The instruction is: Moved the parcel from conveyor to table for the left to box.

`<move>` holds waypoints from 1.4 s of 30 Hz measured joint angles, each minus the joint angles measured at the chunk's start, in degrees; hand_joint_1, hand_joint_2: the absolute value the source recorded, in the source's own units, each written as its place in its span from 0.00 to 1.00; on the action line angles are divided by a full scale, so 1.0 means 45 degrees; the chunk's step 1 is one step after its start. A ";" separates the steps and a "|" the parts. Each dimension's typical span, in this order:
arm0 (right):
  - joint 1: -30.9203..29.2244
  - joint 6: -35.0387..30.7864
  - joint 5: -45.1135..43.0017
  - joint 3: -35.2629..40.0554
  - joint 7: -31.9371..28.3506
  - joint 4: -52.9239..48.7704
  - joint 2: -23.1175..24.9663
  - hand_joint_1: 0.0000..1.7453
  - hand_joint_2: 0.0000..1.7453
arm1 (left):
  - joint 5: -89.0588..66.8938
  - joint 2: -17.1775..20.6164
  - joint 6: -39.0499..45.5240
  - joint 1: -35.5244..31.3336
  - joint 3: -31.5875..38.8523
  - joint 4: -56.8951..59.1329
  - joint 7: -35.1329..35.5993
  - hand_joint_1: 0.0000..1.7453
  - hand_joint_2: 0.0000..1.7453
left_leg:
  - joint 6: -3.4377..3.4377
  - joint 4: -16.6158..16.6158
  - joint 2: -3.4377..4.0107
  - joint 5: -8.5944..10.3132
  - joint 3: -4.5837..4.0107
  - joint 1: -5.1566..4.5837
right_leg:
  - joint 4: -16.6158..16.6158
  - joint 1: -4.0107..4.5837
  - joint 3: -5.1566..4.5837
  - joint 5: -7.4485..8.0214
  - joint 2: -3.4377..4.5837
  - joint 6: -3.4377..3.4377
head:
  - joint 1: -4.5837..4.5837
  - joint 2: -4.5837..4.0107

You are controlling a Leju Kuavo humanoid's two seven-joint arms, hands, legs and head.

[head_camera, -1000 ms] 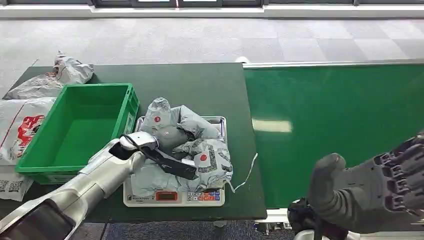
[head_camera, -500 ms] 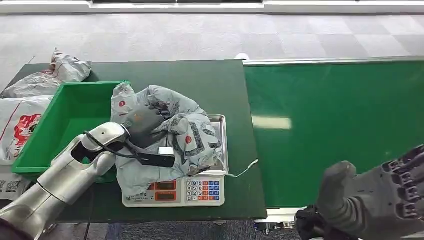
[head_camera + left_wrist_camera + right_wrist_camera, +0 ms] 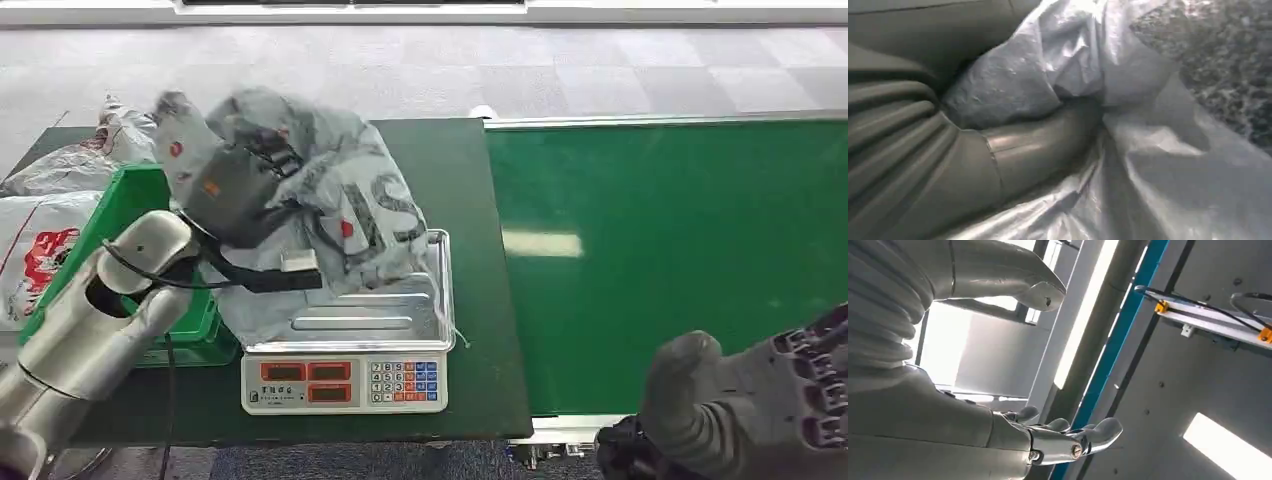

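One grey plastic parcel (image 3: pixel 300 190) is seen lifted off the tray of the weighing scale (image 3: pixel 345 345), held up by the left robot hand (image 3: pixel 235 205), which is largely wrapped in the crumpled film; in the left wrist view the grey thumb (image 3: pixel 1043 145) is pressed into the folds of the parcel (image 3: pixel 1128 150). The parcel hangs partly over the scale's steel tray and partly over the near corner of the green crate (image 3: pixel 130 215), which stands just beside the scale on the dark green surface (image 3: pixel 440 170). A lower flap of the film is still touching the tray. A black cable (image 3: pixel 250 280) is seen running over the left wrist in front of the parcel. Beyond and beside the crate, other bagged parcels (image 3: pixel 60 200) are piled at the far left edge of the surface, one with red printing. To the right, the green conveyor (image 3: pixel 680 250) is butted against the surface. The right robot hand (image 3: pixel 760 410) is held low at the near edge of the conveyor, well apart from the parcel, with nothing in it; in the right wrist view its fingers (image 3: pixel 1068 437) are spread apart, pointing up toward ceiling lights.
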 measured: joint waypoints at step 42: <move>0.0827 0.0000 0.0728 -0.0417 0.0058 -0.0199 0.0034 0.00 1.00 | -0.3400 0.0212 0.3003 0.5192 1.1087 0.6456 0.0533 0.00 0.00 | -0.0022 -0.0022 0.0046 -0.0018 -0.0019 -0.0012 | 0.0010 -0.0013 -0.0056 -0.0013 0.0070 -0.0017 | 0.0000 0.0000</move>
